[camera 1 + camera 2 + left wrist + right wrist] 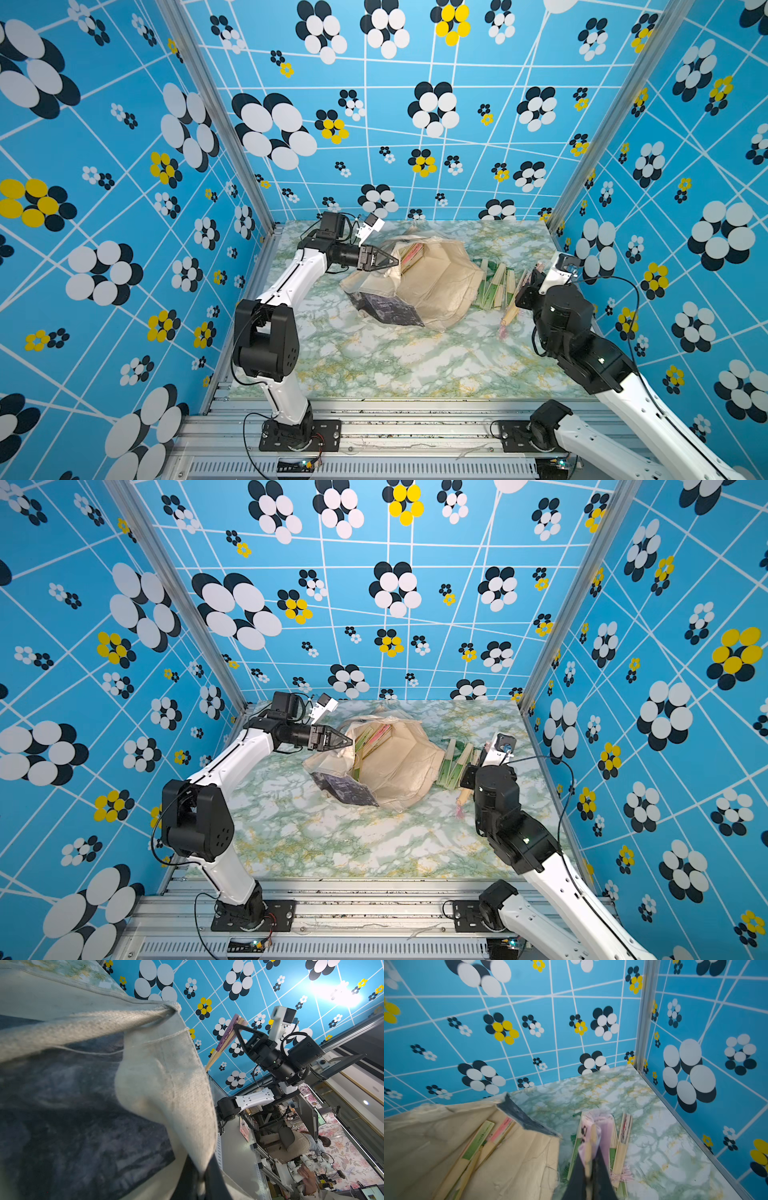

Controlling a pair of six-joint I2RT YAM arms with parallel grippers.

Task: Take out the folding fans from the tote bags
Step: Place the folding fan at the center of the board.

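in both top views the right tool [530, 282] sits partly hidden behind its arm [565, 316].

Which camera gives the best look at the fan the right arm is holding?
The left wrist view: the fan shows side-on, purple edge in the right jaws. The right wrist view shows it end-on and blurred. In both top views the right arm hides most of it.

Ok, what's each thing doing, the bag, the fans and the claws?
tote bag: standing on the table, mouth held open.
fans in the bag: closed, not yet out.
fans on the table: closed, lying beside the bag.
purple fan: out, pinched by the right gripper.
left gripper: shut on the bag's rim.
right gripper: shut on the purple fan.
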